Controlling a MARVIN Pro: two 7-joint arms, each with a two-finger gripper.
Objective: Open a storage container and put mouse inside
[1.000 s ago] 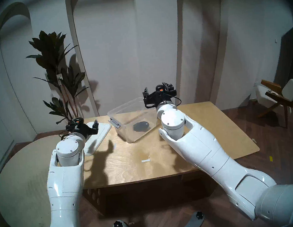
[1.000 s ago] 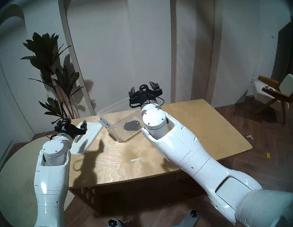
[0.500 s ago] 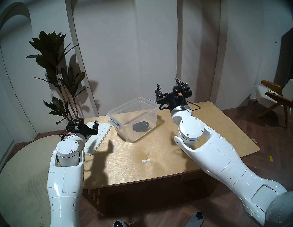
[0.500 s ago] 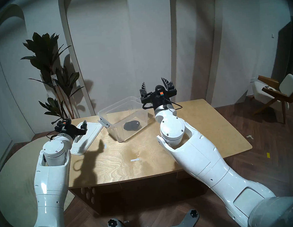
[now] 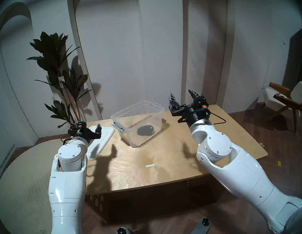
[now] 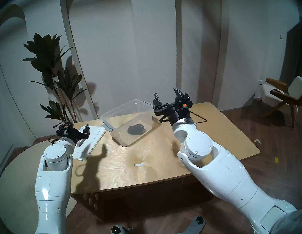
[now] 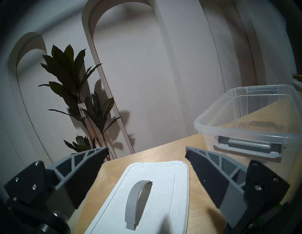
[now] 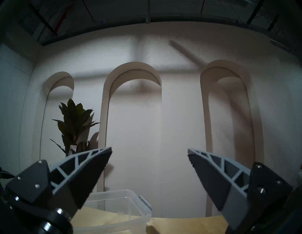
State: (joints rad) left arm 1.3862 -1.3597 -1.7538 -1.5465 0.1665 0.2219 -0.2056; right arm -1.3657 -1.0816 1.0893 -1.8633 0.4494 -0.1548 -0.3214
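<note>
The clear storage container [image 5: 130, 136] stands open at the back middle of the table, a grey latch on its left side. The black mouse [image 5: 145, 130] lies on its floor, also in the head right view [image 6: 135, 129]. The white lid [image 5: 103, 139] with a grey arched handle [image 7: 137, 199] lies flat on the table left of the bin. My left gripper [image 7: 146, 148] is open and empty, hovering over the lid. My right gripper [image 5: 182, 93] is open and empty, raised to the right of the bin with its fingers pointing up. The bin's corner [image 8: 117, 204] shows low in the right wrist view.
The wooden table [image 5: 151, 169] has a small white tape strip [image 5: 150, 165] near its middle. A tall potted plant [image 5: 60, 76] stands behind the table's left corner. A chair [image 5: 288, 99] stands far right. A round rug [image 5: 25, 190] lies on the floor at left.
My right arm has swung right and back, from over the bin to beside it, gripper open throughout. The mouse stays in the bin. The left arm has not moved.
</note>
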